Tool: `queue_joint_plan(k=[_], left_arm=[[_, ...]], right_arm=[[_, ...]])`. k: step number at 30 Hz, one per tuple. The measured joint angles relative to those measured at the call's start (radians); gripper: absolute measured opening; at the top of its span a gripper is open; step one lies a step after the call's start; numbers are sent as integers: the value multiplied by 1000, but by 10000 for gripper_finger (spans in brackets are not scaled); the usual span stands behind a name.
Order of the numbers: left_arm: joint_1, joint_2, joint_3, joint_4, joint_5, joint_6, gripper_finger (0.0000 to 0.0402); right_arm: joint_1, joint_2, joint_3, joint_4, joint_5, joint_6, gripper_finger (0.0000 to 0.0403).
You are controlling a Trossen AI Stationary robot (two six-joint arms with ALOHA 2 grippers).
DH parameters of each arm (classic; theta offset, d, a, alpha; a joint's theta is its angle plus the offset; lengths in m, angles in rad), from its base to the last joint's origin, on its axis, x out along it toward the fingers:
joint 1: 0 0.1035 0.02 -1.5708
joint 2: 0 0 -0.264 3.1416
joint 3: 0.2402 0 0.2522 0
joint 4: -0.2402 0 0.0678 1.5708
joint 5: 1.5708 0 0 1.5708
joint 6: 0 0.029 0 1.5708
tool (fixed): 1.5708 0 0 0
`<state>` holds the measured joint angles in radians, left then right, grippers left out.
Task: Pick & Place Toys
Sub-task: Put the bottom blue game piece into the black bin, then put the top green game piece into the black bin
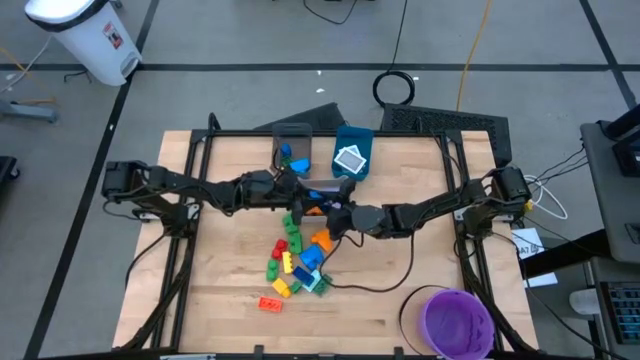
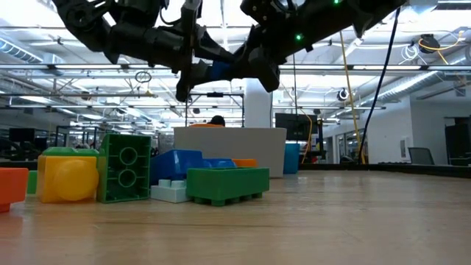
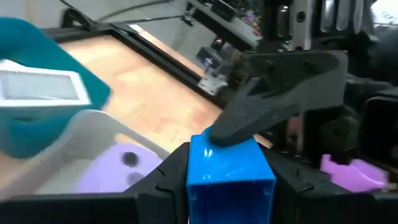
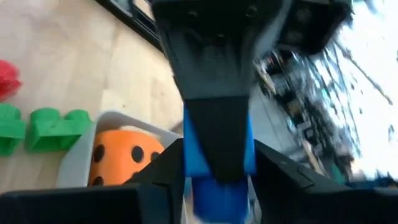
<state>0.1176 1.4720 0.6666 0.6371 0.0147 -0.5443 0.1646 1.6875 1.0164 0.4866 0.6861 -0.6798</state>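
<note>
From above, both dark arms reach inward over the wooden table (image 1: 230, 300) and meet near its middle, just in front of the grey bin (image 1: 293, 140) and the blue bin (image 1: 354, 140) at the far edge; the left gripper (image 1: 296, 187) and right gripper (image 1: 328, 207) sit almost touching, with a blue brick (image 1: 318, 186) between them. Below them a loose pile of bricks (image 1: 298, 256) lies on the wood, a red brick (image 1: 270, 304) a little apart from it, and the purple bowl (image 1: 458, 322) stands at the near right corner. A white-teal tile (image 1: 350, 159) lies in the blue bin. From table height, the two arms hang overhead, crossing in front of the room behind, with the blue brick (image 2: 219, 70) held up between them; on the table stand a yellow brick (image 2: 68, 175), an upright green brick (image 2: 126, 168) and a flat green brick (image 2: 227, 184). The left wrist view shows the left gripper (image 3: 229, 180) closed on the blue brick (image 3: 229, 171) from both sides, while a finger (image 3: 273, 102) of the other arm presses the brick's top (a purple die (image 3: 115, 171) lies in the grey bin beneath). The right wrist view shows the right gripper (image 4: 217, 162) narrowly parted around the same blue brick (image 4: 214, 186), the other arm's dark finger (image 4: 214, 106) lying over it; whether these jaws grip it I cannot tell. An orange die (image 4: 121, 155) sits in the grey bin, green bricks (image 4: 46, 127) beside it.
</note>
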Motion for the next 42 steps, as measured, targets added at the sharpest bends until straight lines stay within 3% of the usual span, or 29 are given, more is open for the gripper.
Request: queue_joint_plan(k=[3,6,12,16,25,28,34,38,42], left_arm=[[54,-57,-3,-65,-14,38,143],[124,-137,-2,-134,-38,68,142],[253,-227,-1,-231,-126,106,139],[329,-185,-1,-298,-206,88,145],[440,-4,-2,-267,-172,37,154],[452,2,-2,-265,-169,39,184],[467,-6,-2,-266,-95,35,275],[464,-7,-2,-266,-18,38,321],[465,-7,-2,-269,-40,39,347]], right_arm=[[0,-2,1,-9,55,63,162],[1,-19,0,-76,31,111,181],[-19,-88,0,-209,-204,268,203],[-48,-136,0,-236,-366,340,204],[-99,-220,-1,-370,-559,443,199],[-100,-266,-1,-413,-567,471,199],[-105,-404,-86,-378,-718,485,197],[-116,-556,-190,-321,-713,501,196],[-134,-714,-296,-250,-681,484,196]])
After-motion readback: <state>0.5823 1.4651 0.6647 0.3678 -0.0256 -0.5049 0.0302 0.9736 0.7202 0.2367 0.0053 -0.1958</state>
